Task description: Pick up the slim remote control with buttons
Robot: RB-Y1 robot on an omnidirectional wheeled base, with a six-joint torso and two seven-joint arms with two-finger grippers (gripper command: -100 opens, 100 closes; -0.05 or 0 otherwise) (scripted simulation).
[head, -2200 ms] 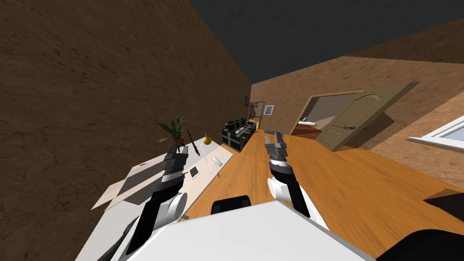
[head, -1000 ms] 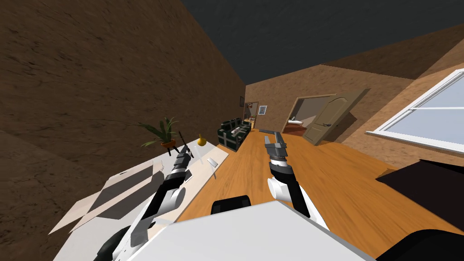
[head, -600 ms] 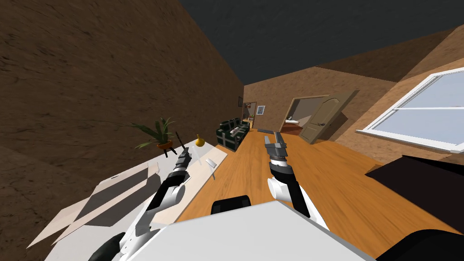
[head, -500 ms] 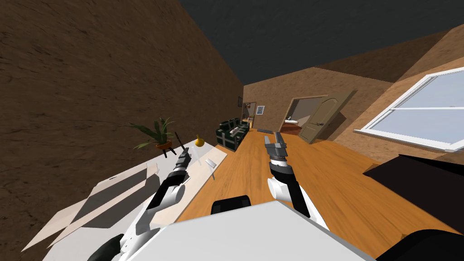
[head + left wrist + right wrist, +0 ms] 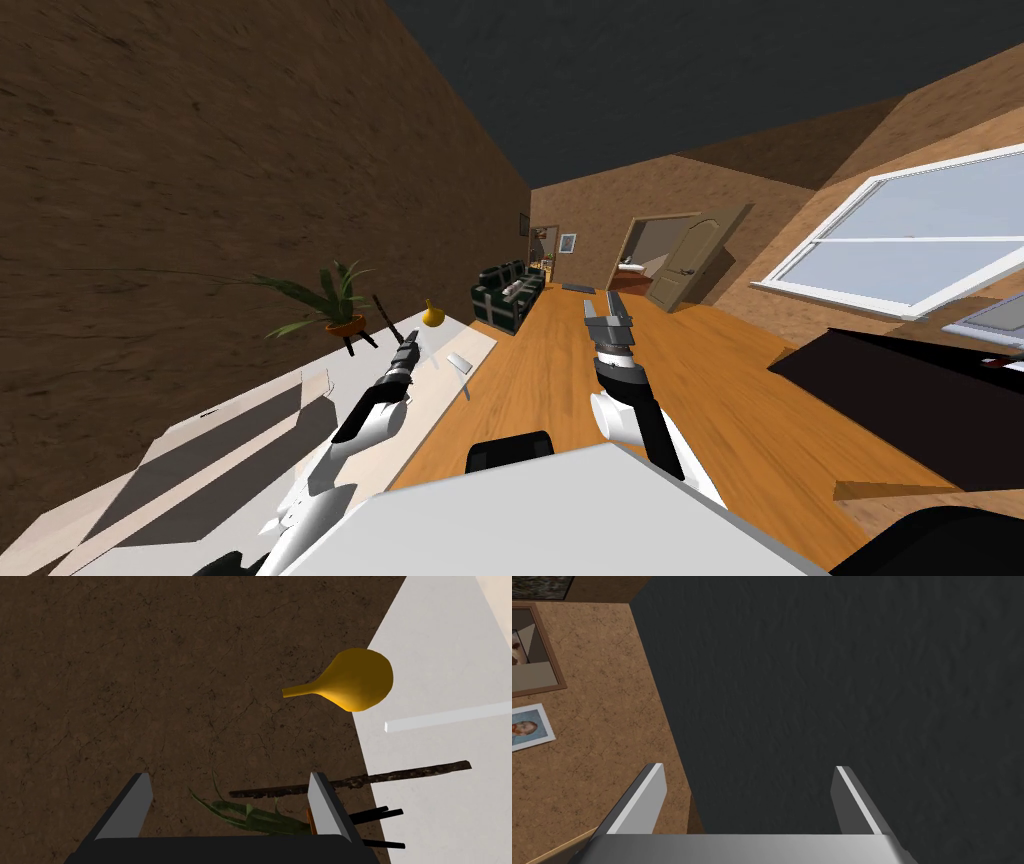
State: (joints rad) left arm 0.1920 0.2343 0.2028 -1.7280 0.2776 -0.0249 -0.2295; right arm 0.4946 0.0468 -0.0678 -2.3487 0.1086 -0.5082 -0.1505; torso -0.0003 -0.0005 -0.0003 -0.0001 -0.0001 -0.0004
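A slim dark bar (image 5: 384, 312) stands tilted at the back of the pale table (image 5: 440, 385) between a potted plant (image 5: 330, 300) and a yellow vase (image 5: 432, 314); no buttons can be made out. My left gripper (image 5: 408, 346) reaches over the table just short of it, open and empty. In the left wrist view the dark bar (image 5: 400, 774) crosses just beyond my left gripper (image 5: 230, 786), passing behind one fingertip, with the vase (image 5: 357, 683) farther off. My right gripper (image 5: 608, 314) hangs open over the floor, also open in its wrist view (image 5: 747, 773).
A flattened cardboard box (image 5: 220, 450) lies on the near part of the table. A small white slab (image 5: 458, 361) sits near the table's floor-side edge. A dark sofa (image 5: 507, 291) stands beyond the table, an open door (image 5: 688, 270) farther back, dark furniture (image 5: 900, 400) on the right.
My view has swung, bringing more of the window and dark furniture in at the right. My left arm has stretched farther along the table toward the plant and dark bar. The right arm is unchanged.
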